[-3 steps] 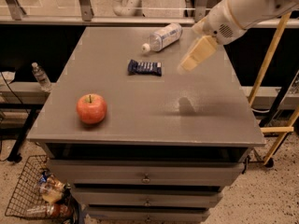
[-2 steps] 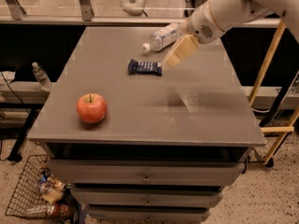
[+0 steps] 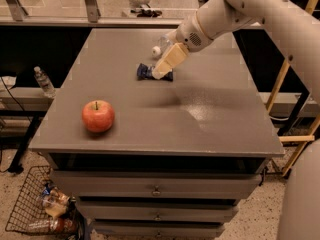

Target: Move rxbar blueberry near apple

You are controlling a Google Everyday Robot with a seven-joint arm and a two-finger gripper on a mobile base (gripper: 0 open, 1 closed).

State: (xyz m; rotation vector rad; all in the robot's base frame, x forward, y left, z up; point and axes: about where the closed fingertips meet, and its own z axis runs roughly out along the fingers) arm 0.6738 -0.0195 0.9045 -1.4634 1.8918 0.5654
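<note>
Starting nearest: a wire basket (image 3: 30,204) of packets on the floor, front left, beside the drawers (image 3: 155,189). On the grey table (image 3: 225,129), front left, the apple (image 3: 98,116), upright, well apart from the bar. Mid-back lies the rxbar blueberry (image 3: 145,72), flat, its middle covered by the gripper (image 3: 160,74), whose tan tip is over or on it; contact and opening cannot be told. Just behind, a clear water bottle (image 3: 161,48), partly hidden by the arm. Far left, a small bottle (image 3: 44,81) on a low ledge.
</note>
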